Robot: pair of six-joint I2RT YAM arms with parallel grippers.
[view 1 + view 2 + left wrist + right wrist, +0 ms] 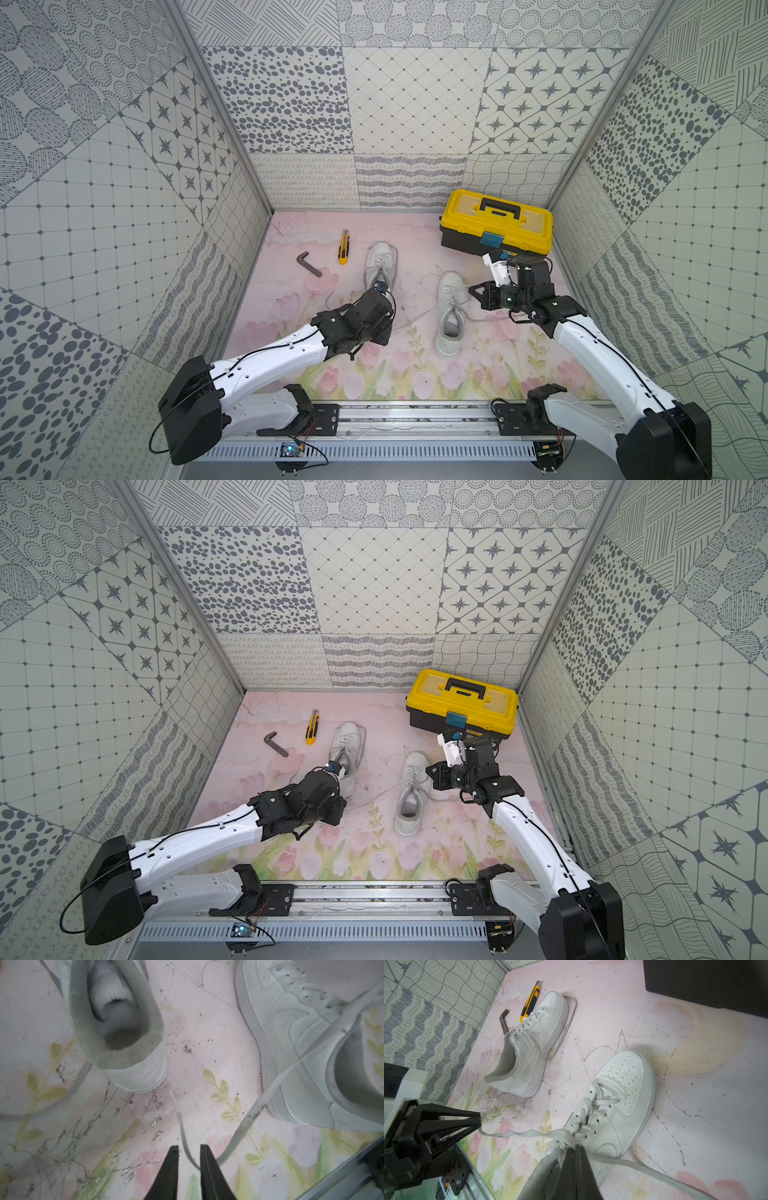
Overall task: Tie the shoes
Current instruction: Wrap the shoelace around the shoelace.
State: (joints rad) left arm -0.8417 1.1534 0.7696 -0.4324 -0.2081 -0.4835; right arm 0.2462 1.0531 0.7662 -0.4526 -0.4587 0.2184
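The left pincer (189,1147) stood only narrowly parted. Its two black wedge-shaped fingers (169,1169) sat either side of a flat, pale woven lace (182,1124) that lay loose in the gap, not squeezed, its stiff tipped end sticking up in the air just beyond. That same lace ran across to one shoe, and the right pincer (576,1147) was held fully shut above and beside it. This was a white low-top with a perforated toe, stitched side panels and a thick white sole, standing upright near the middle of the desk, toe pointing to the far side. Another strand (643,1165) of its lacing trailed flat over the desk on the right arm's side. The other shoe (381,259), the same make, stood well apart by the left arm, its grey-lined collar gaping and a lace curving round its toe; the left arm's wrist covered its heel in both top views. The desk was a scuffed, speckled sheet printed with pink tulips and green leaves. Beside the other shoe lay a yellow-and-black utility knife (343,247) and a bent grey hex key (309,264), apart from each other. A yellow-lidded black toolbox (496,222) with a black handle sat in the far corner on the right arm's side, and patterned grey-and-white panels (415,99) walled the desk in.
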